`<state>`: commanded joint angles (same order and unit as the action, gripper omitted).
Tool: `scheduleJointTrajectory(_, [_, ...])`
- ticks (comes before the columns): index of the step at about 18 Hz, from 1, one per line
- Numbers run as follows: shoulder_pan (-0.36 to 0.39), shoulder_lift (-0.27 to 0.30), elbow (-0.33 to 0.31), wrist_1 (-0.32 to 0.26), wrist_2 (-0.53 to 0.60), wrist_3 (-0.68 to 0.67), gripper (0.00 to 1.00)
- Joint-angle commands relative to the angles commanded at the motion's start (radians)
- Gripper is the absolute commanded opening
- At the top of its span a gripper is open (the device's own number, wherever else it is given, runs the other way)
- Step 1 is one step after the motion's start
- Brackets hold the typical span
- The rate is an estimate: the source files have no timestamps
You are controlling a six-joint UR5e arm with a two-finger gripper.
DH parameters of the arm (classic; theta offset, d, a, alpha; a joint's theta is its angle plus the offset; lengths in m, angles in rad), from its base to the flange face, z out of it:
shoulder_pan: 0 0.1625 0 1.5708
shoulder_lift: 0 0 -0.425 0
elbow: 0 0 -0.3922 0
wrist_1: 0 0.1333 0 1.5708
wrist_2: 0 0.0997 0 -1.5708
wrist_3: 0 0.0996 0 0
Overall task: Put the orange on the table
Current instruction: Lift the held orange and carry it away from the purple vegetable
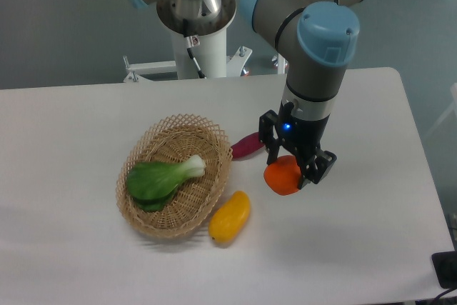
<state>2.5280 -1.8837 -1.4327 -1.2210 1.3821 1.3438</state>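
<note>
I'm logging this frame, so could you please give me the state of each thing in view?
Gripper: shut on the orange.
Orange: held between the fingers, right of the basket.
Basket: upright on the table, holding a bok choy.
Mango: lying on the table against the basket.
Sweet potato: lying on the table, partly hidden.

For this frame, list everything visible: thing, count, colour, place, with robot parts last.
orange: one, bright orange, held in the pincer right of the basket
wicker basket: one, tan, table centre-left
bok choy: one, green and white, inside the basket
yellow fruit: one, yellow, on the table against the basket's lower right rim
sweet potato: one, purple, right of the basket, partly hidden
table: one, white
pincer: one, black, shut on the orange
arm: one, grey with blue caps
</note>
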Motion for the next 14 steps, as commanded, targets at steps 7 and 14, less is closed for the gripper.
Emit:
scheduleJointTrajectory(7, [0.012,0.002,-0.006,0.006,0.002,0.000,0.44])
scheduleJointTrajectory(14, [0.015,-0.029,-0.005,0.012,0.035,0.070,0.44])
